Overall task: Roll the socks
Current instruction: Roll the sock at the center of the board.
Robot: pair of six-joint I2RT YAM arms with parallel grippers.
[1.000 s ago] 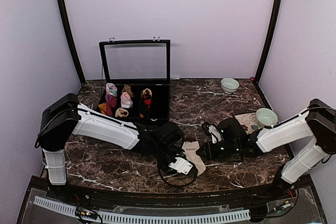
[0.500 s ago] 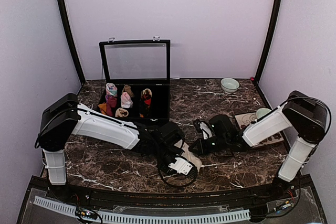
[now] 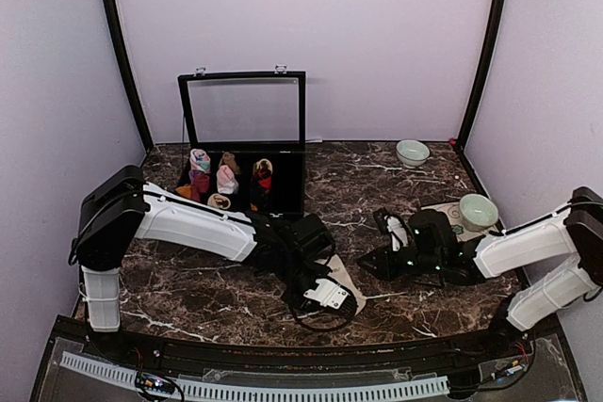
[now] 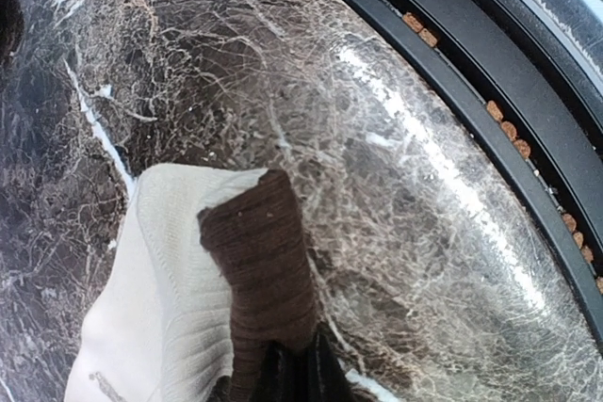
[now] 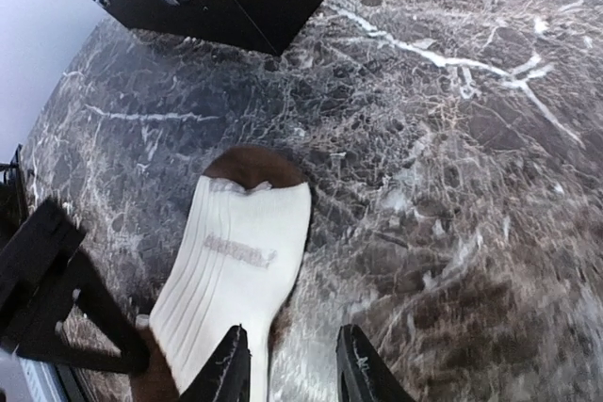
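Your left hand (image 4: 283,381) pinches the brown cuff (image 4: 259,270) of the limp, light cream ribbed sock (image 4: 160,308); take its edge with your spread right hand (image 5: 287,366).

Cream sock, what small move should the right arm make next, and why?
Probably lower the right pincer and close on the cream sock: its jaws stand open above the sock's near end, while the left pincer pinches the brown cuff.

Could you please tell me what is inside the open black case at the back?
Several rolled sock bundles sit in the case, toward its left. Its far right side is dark, so what lies there cannot be made out.
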